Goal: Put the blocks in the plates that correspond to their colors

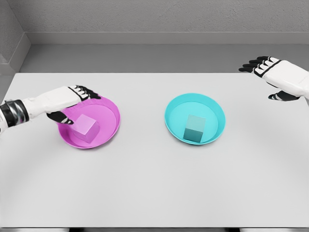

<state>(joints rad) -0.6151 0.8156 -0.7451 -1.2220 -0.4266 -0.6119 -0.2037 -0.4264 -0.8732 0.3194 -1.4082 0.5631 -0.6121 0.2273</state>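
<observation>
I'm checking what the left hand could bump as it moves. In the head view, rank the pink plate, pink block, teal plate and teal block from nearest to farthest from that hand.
1. Pink plate: its left rim lies under the left hand.
2. Pink block: inside that plate, just below and right of the fingers.
3. Teal plate: right of centre, its near rim comes first.
4. Teal block: inside it, farthest.

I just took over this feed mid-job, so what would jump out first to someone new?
Two bright plates on the white table: a magenta plate at left holding a magenta block, and a cyan plate at right holding a cyan block. The left hand hovers over the magenta plate's left rim holding nothing, while the right hand hangs open at the far right.
</observation>
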